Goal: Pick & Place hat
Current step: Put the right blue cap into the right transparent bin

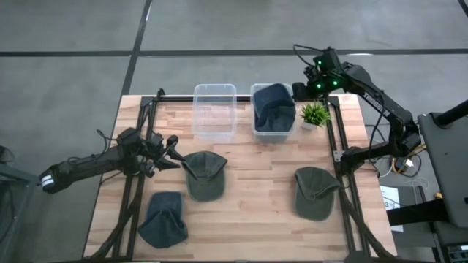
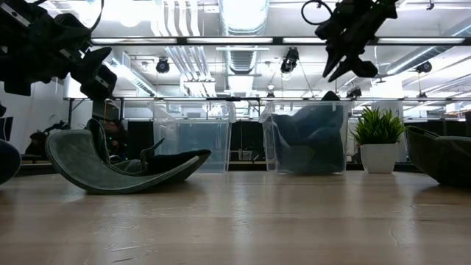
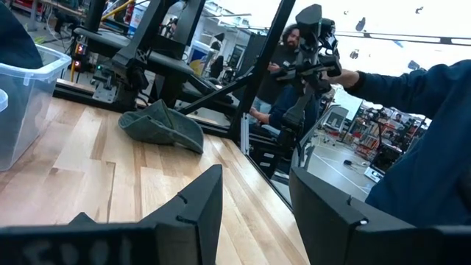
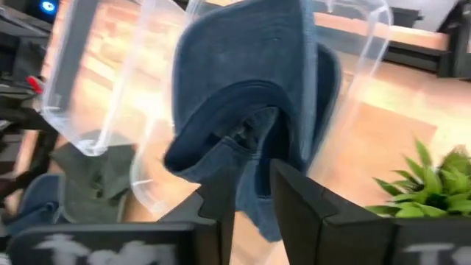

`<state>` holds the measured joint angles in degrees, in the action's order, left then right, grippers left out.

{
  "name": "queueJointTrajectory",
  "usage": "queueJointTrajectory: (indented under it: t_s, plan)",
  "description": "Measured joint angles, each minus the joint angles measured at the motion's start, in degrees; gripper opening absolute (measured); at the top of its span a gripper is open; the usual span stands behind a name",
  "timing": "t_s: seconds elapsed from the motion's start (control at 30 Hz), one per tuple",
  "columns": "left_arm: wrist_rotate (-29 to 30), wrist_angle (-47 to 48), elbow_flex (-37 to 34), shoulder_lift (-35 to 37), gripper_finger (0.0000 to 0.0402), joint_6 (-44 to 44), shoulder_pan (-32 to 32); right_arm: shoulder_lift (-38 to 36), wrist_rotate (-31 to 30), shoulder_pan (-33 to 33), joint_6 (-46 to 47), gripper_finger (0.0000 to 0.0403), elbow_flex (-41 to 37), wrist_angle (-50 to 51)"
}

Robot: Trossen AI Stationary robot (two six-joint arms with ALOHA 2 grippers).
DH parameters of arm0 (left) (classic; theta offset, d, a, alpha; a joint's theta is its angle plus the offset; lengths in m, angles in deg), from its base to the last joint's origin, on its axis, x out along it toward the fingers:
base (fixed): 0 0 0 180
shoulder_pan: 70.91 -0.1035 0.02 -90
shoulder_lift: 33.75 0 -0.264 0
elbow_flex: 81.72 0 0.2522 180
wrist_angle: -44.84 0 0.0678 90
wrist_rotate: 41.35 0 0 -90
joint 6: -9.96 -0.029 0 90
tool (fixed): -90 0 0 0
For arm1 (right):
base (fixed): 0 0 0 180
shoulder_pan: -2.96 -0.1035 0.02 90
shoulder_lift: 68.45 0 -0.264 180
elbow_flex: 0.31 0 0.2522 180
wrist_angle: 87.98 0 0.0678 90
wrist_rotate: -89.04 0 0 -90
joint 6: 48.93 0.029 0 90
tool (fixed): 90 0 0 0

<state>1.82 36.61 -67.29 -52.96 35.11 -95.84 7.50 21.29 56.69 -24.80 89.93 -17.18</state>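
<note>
Hats were spread over the worktop [image 1: 248, 168]: a blue hat [image 1: 273, 107] sat in the right-hand clear bin [image 1: 257, 130] at the back; a green hat [image 1: 205, 174] lay near the middle-left; another blue hat [image 1: 164, 219] lay at the front left; a 2nd green hat [image 1: 316, 191] lay on the right side. An empty-looking clear bin [image 1: 215, 109] stood just beside the filled one, on its left. A small potted plant [image 1: 314, 115] stood right of the filled bin.

Left hand [image 1: 172, 153] was raised just left of the middle-left green hat, fingers spread, holding nothing; wrist view showed a wide gap between its fingers [image 3: 193, 213]. Right hand [image 1: 298, 91] hung above the back right of the worktop, next to the filled bin, not touching the hat. In the wrist view its fingers [image 4: 298, 202] stood slightly apart w/ nothing between them, the blue hat beyond. In the low view it was raised above the bin, fingers [image 2: 346, 62] pointing down.
</note>
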Motion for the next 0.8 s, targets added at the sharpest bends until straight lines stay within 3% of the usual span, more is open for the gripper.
queueJointTrajectory:
  t_s: [0.2, 0.43, 0.7, 0.8]
  plan:
    - [0.00, 0.00, 0.00, 0.00, 0.0151, 0.03, 0.01, 2.34, -4.67, -2.40, -2.33, 0.0049, -0.02, -0.62]
    - [0.44, -0.01, 0.00, -0.01, 0.0151, 0.08, -0.01, 6.10, -5.67, -8.74, -1.90, 0.0043, 0.31, -9.74]
    - [0.44, 0.00, 0.00, 0.00, 0.0151, 0.52, 0.01, 13.55, -17.81, -12.04, -5.37, 0.0043, 4.18, -8.47]
    - [0.44, -0.01, 0.00, 0.00, 0.0151, 0.56, -0.01, 14.37, -18.75, -12.78, -8.08, 0.0043, 6.92, -7.72]
